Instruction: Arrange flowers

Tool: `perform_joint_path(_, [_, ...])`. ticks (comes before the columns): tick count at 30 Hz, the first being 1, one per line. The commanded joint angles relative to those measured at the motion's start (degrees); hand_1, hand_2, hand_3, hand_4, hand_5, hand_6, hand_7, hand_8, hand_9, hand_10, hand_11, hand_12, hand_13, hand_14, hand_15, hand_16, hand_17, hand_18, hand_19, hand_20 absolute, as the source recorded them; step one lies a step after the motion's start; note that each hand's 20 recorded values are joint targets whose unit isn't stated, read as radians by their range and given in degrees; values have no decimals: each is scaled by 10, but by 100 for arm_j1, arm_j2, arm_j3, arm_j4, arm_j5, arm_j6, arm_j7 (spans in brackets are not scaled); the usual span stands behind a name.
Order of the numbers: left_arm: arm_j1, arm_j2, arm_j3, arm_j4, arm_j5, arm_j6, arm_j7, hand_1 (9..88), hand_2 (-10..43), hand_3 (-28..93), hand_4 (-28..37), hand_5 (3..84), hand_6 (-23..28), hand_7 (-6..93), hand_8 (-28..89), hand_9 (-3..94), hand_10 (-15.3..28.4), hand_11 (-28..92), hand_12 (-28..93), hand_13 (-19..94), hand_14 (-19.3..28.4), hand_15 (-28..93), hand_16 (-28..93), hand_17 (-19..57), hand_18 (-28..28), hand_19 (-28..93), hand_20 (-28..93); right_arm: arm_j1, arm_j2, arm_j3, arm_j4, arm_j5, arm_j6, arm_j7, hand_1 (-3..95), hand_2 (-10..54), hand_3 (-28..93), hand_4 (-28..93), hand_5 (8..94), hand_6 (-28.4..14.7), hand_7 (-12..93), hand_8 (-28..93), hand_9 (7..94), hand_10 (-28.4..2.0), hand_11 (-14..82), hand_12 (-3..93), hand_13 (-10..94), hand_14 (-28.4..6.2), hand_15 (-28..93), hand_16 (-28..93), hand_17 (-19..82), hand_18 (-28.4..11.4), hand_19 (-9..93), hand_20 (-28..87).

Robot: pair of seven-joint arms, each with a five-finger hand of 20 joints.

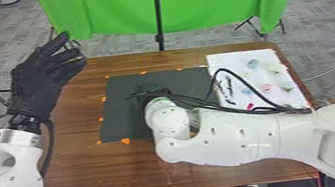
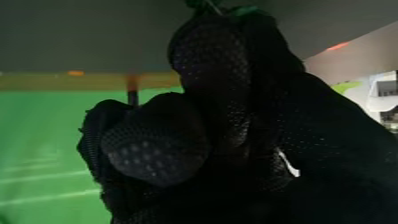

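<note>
Because a small green piece (image 2: 249, 10) pokes out at the tips of the right hand (image 2: 213, 65), it looks like a bit of flower or leaf that the hand wants to put down with care. The hand is closed, with its fingers bent in, and it seems to pinch the green piece, though I cannot tell how much is hidden inside. So the green piece is right at the fingertips, and touches them. Both are over the dark mat (image 1: 124, 123), which is likely the spot for making the flowers look nice. Just to the right of the mat is a white sheet (image 1: 223, 63) with small flowers (image 1: 265, 87) on it, maybe set apart so each is easy to pick. Far from the green piece, the left hand (image 1: 42, 79) is open by the left side of the table (image 1: 92, 175), likely to keep out of the way.
</note>
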Motion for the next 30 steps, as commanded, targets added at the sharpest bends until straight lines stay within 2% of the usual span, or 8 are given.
perform_joint_path(1, [-1557, -185, 929, 601, 90, -599, -545, 205, 82, 756, -282, 337, 86, 95, -73, 304, 198, 246, 110, 227, 274, 466, -86, -84, 284, 592, -29, -75, -7, 161, 10, 532, 311, 498, 550, -95, 735, -279, 864, -43, 215, 153, 918, -100, 429, 227, 910, -50, 650, 202, 612, -183, 932, 546])
perform_joint_path(2, [-1517, -173, 895, 579, 85, -614, -524, 206, 82, 755, -282, 337, 86, 95, -74, 304, 198, 246, 110, 228, 274, 467, -85, -84, 284, 592, -29, -82, 9, 204, -31, 663, 370, 461, 546, -95, 730, -280, 864, -42, 213, 144, 918, -99, 431, 227, 910, -51, 650, 202, 611, -184, 932, 547])
perform_joint_path(5, [-987, -51, 583, 329, 53, -368, -184, 206, 82, 756, -282, 338, 86, 96, -74, 305, 199, 247, 110, 228, 274, 469, -85, -84, 284, 592, -31, -114, -1, 161, -43, 1074, 1123, 114, 530, -93, 715, -281, 860, -40, 212, 133, 916, -99, 433, 229, 907, -50, 651, 204, 606, -182, 932, 546])
perform_joint_path(7, [-816, -61, 472, 279, 50, -336, -171, 206, 82, 757, -282, 338, 86, 96, -74, 304, 199, 247, 111, 228, 274, 468, -85, -84, 284, 593, -31, -141, 4, 20, -33, 874, 1141, 42, 512, -74, 697, -282, 851, -38, 212, 110, 908, -101, 435, 230, 899, -50, 654, 207, 598, -181, 932, 541])
perform_joint_path(10, [-893, -92, 501, 333, 50, -398, -233, 206, 82, 757, -283, 338, 86, 96, -74, 304, 199, 246, 110, 227, 274, 469, -85, -84, 284, 594, -32, -150, 51, -11, -14, 899, 1311, 34, 509, -66, 686, -282, 845, -35, 215, 97, 901, -99, 437, 229, 893, -49, 656, 207, 588, -178, 932, 539])
perform_joint_path(14, [-1310, -247, 733, 531, 85, -688, -577, 206, 82, 757, -282, 338, 87, 95, -74, 304, 199, 246, 110, 227, 274, 468, -86, -84, 284, 594, -35, -220, 59, -42, -3, 822, 1542, 200, 504, -65, 672, -282, 838, -26, 224, 85, 897, -97, 438, 227, 887, -47, 660, 207, 580, -176, 932, 534])
perform_joint_path(21, [-1719, -328, 997, 698, 99, -766, -774, 207, 82, 756, -282, 338, 87, 94, -74, 304, 199, 246, 111, 227, 274, 469, -85, -84, 284, 596, -38, -463, 47, 330, -29, 1010, 1355, 264, 493, -52, 642, -283, 824, -20, 220, 49, 894, -98, 426, 222, 878, -46, 664, 205, 572, -171, 932, 527])
perform_joint_path(30, [-1576, -309, 928, 637, 89, -700, -721, 206, 82, 757, -282, 338, 87, 95, -74, 304, 198, 246, 110, 227, 274, 469, -86, -84, 284, 596, -41, -623, 19, 651, -111, 1424, 947, 75, 479, -61, 585, -283, 776, -24, 159, -45, 887, -100, 356, 200, 857, -51, 669, 200, 557, -167, 932, 516])
